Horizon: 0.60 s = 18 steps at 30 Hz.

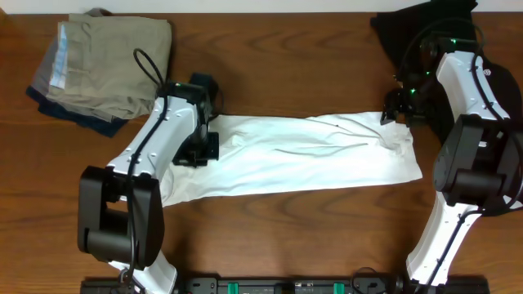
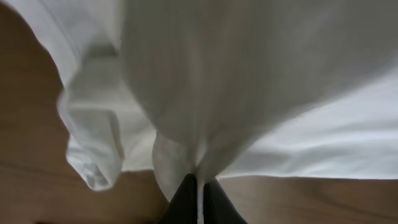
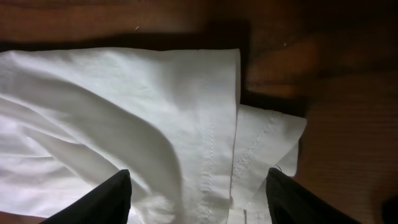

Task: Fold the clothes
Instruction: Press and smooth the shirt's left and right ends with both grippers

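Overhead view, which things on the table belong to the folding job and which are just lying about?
Part of the job: white T-shirt; left gripper, shut on its fabric; right gripper, open over its hem.
Lying about: folded khaki, grey and navy clothes; black garment.

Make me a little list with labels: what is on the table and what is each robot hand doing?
shirt: white T-shirt, spread in a long band across the table
left gripper: shut, pinching the shirt's cloth
right gripper: open over the shirt's stitched end
far left corner: folded clothes pile
far right corner: black garment
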Motion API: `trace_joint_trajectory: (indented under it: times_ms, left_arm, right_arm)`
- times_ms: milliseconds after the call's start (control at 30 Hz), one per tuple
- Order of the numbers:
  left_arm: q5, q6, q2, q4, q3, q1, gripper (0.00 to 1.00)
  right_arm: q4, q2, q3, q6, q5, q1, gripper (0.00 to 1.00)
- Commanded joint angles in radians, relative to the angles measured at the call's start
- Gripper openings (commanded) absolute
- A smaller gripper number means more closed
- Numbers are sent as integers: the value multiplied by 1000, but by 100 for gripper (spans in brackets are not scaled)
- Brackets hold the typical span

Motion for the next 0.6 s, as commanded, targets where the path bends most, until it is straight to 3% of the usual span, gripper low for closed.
trace_joint_trajectory:
  times_ms: [0,67,100,133,167,267,567]
  left_arm:
    - [-16,-68,-13,-19,-51,0,6]
    - [-16,-76,-13,-26,-73,0,6]
    - [-16,-75,-13,-29,-79,0,17]
    - [-16,-75,-13,-30,-81,0,53]
    - [-16,-75,-13,-29,-81,1,97]
    - [-17,-75,-13,-18,-74,2,98]
    - [-70,-75,-114,-26,44,46,98]
  right_arm:
    - [2,-2,17,-14,-8,-2,68]
    - [3,-2,17,-14,-8,-2,68]
    - [6,-2,17,-14,-8,-2,68]
    - [8,-2,17,-14,-8,-2,68]
    - [11,-2,17,-13,-8,-2,69]
    - [21,-2,17,9,-18,-2,77]
    - [2,-2,16,-23,-71,-68,87]
